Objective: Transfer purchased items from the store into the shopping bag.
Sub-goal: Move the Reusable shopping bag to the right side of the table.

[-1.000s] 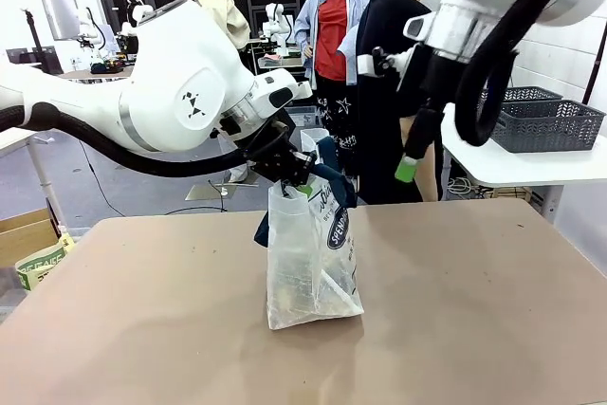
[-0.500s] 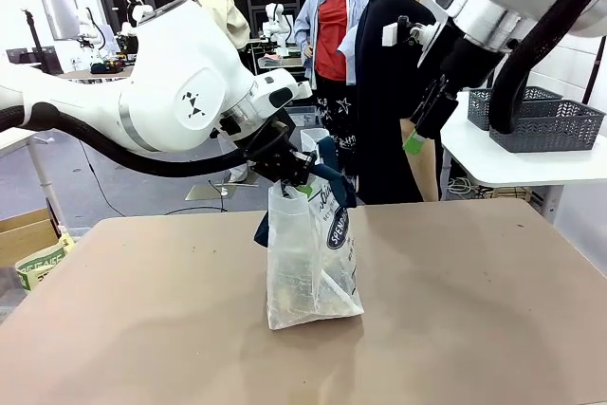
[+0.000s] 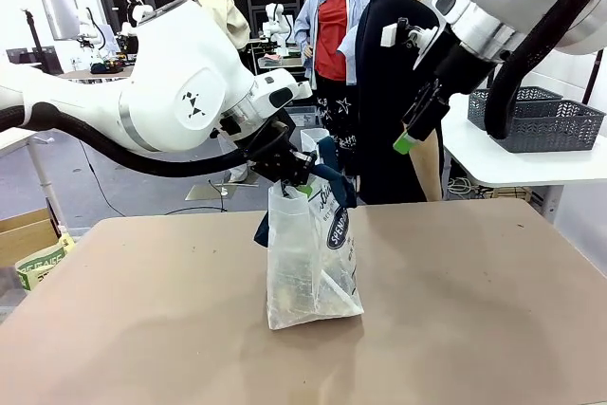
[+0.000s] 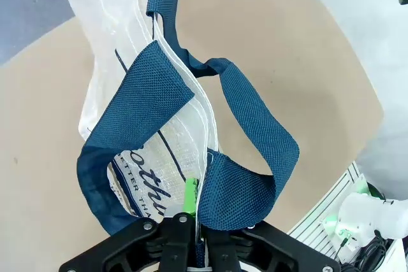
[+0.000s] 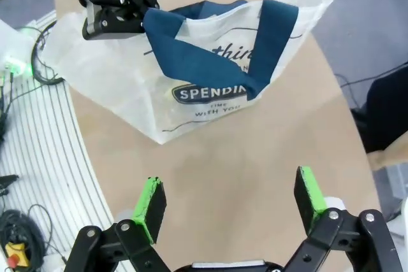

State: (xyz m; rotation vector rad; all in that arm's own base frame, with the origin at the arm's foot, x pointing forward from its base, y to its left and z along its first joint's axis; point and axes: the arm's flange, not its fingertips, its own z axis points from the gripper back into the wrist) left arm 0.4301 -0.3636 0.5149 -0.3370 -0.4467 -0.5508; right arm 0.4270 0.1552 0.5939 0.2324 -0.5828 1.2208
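**Heads-up: bag mouth barely held open, something already inside**

Currently your left gripper is clamped tight on the shopping bag at its top edge, pinching the clear rim next to a navy strap handle. The bag stands upright mid-table, hanging from that single pinch. Your right gripper is up high on the person's side, jaws spread wide, carrying nothing; its wrist view looks down on the bag.

Risks as I read them:
- One-point grip. The far wall looks slack, so the mouth may fold shut when you drop an item in. It'd then land on the handle or slide off onto the table.
- Thin plastic in a hard pinch. Pull sideways and the rim may slip out, and the bag would slump.
- The loose handle loops across the opening; a descending finger could snag it.
- The grey lattice basket sits on the side table to the right, well apart from the bag. You can't tell what's in it from here, and the person stands close to the right arm's path.
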